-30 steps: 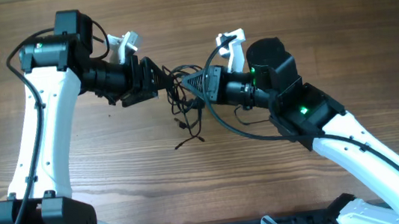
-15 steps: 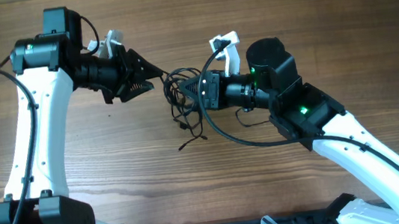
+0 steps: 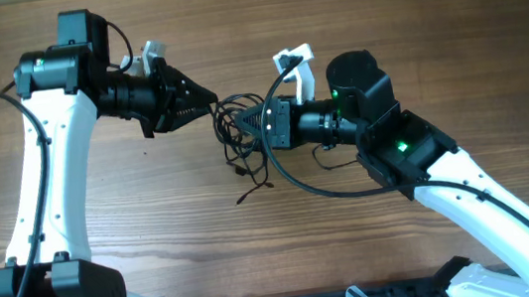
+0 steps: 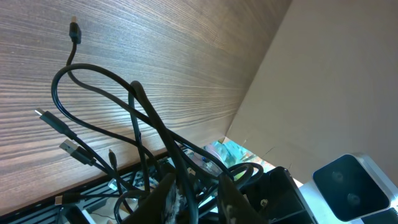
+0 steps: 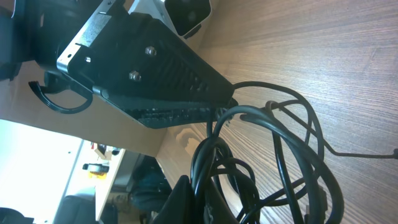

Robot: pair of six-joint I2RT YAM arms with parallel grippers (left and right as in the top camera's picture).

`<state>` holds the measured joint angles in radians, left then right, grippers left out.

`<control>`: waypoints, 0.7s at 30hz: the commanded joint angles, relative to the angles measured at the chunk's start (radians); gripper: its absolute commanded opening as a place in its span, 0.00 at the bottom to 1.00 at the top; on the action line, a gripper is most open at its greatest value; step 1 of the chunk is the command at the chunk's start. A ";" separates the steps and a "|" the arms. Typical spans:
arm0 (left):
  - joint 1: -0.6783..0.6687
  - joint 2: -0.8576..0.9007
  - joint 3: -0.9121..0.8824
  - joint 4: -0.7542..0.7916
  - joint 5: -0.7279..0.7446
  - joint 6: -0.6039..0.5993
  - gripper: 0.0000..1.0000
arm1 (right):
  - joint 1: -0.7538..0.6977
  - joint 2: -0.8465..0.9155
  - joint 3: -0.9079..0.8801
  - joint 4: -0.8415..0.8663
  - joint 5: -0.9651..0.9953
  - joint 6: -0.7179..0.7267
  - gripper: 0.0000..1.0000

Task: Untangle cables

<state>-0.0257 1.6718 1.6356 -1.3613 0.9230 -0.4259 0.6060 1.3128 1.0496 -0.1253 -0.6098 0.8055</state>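
Overhead, the left gripper (image 3: 209, 102) points right, its jaws drawn narrow and closing around a strand at the left edge of the cables (image 3: 230, 137). These form a black tangle over the middle of the wooden table (image 3: 409, 12). The right gripper (image 3: 247, 120) clamps the bunch's right side, jaws closed tight.

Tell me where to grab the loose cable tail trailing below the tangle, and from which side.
Probably the straight stretch of the tail just behind its tip, coming down from above with the jaws across the cord. It trails clear of the tangle that the right gripper holds, so nothing else gets pinched.
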 commanded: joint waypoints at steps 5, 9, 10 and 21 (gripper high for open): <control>-0.005 -0.002 0.001 0.001 0.065 0.005 0.04 | 0.004 0.008 0.016 -0.005 -0.007 -0.023 0.04; 0.049 -0.005 0.001 0.018 0.353 0.097 0.04 | -0.006 0.008 0.016 -0.132 0.135 -0.109 0.04; 0.072 -0.005 0.001 0.005 0.359 0.097 0.04 | -0.019 0.008 0.016 -0.165 0.173 -0.122 0.04; 0.143 -0.005 0.001 -0.016 0.654 0.018 0.04 | -0.072 0.008 0.016 -0.296 0.386 -0.119 0.04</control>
<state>0.0803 1.6718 1.6287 -1.3899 1.4471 -0.3874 0.5419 1.3125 1.0668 -0.3496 -0.3943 0.6792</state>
